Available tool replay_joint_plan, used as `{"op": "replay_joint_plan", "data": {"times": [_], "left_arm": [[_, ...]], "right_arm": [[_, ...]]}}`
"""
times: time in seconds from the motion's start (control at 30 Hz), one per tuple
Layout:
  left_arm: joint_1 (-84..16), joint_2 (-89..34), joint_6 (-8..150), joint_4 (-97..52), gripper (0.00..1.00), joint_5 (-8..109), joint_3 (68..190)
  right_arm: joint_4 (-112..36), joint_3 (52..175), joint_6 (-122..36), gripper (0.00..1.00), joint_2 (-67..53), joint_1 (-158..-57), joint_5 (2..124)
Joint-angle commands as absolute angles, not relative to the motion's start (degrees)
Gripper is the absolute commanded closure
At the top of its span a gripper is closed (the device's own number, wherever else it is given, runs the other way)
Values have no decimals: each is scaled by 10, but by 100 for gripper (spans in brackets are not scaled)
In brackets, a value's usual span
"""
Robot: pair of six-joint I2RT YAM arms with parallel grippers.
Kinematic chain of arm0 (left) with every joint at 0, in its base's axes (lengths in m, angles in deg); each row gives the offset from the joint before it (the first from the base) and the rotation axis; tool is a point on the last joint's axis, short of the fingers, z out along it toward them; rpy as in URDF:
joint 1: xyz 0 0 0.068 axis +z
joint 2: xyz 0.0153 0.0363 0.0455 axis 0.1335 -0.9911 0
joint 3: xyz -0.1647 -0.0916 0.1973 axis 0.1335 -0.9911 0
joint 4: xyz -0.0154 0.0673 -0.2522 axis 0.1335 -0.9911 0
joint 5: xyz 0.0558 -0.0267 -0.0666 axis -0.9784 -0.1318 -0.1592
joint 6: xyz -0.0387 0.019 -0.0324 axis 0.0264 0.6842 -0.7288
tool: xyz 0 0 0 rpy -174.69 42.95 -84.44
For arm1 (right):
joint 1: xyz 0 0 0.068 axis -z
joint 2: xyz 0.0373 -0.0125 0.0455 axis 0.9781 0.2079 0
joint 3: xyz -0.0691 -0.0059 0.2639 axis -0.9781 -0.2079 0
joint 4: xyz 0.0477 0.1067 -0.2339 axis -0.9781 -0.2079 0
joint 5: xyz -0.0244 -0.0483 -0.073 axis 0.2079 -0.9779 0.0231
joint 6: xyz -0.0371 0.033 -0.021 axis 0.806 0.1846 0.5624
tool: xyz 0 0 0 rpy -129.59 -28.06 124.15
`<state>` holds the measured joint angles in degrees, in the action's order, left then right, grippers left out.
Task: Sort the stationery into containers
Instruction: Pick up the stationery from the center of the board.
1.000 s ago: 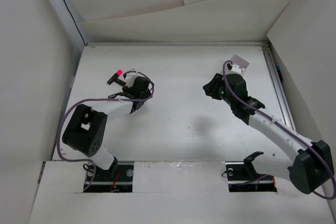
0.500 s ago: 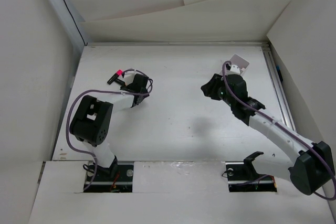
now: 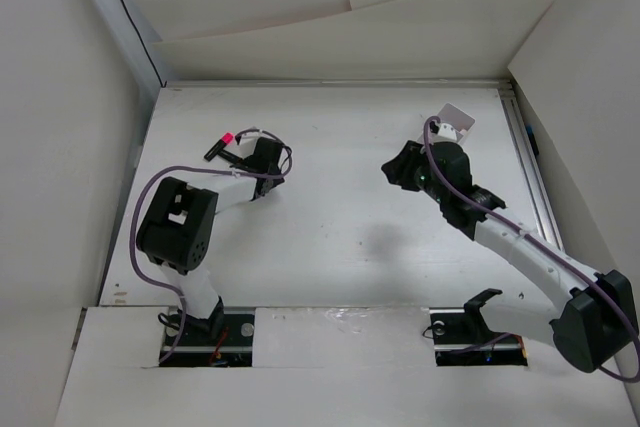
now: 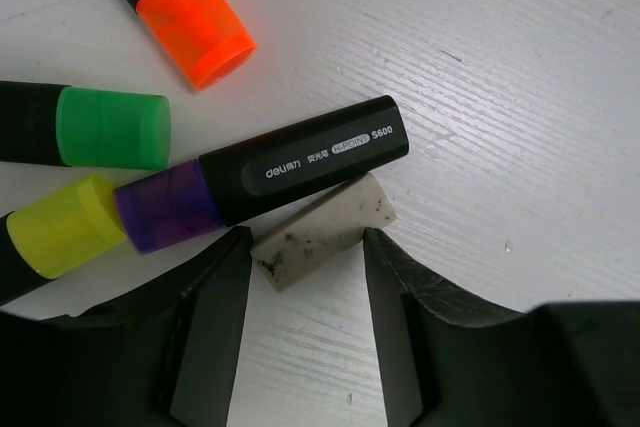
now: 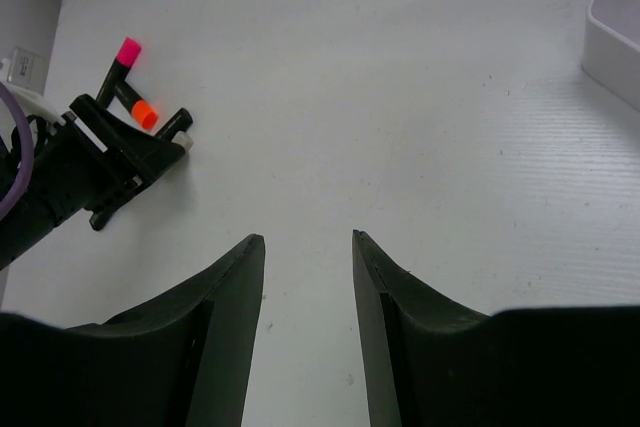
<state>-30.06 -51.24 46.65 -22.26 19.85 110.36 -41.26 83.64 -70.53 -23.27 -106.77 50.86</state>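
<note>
Nothing is looking sorted yet: the markers (image 4: 300,167) are lying clustered on the counter (image 4: 500,97), well apart from the tray (image 3: 458,116). The left jaws are hanging open astride an eraser (image 4: 322,230); the right jaws are gaping empty.

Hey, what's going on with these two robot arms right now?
The left gripper is down at a cluster of highlighters, its open jaws straddling a smudged white eraser beside the purple-capped highlighter. Nothing is gripped yet. The right gripper hovers open and empty over the table, with the white tray off to its side.
</note>
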Motion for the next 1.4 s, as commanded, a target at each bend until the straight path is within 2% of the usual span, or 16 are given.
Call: {"op": "replay_joint_plan", "data": {"times": [0.0,0.03,0.23,0.6,1.07,1.27,1.37], "left_arm": [[-296,-528,482,-215,59,211,1122],[-296,-528,487,-215,65,211,1122],[-327,-523,488,-229,66,205,1112],[-327,-472,488,-185,56,296,1057],[-332,-503,498,-217,56,218,1099],[-332,-515,503,-218,63,199,1106],[-332,-522,503,-223,85,199,1112]], "right_arm": [[-380,841,-699,53,-242,-1075,508],[-380,841,-699,53,-242,-1075,514],[-380,841,-694,52,-242,-1075,508],[-375,841,-694,51,-242,-1081,505],[-375,841,-694,51,-225,-1086,504],[-370,846,-694,51,-219,-1091,503],[-370,846,-694,51,-208,-1091,498]]}}
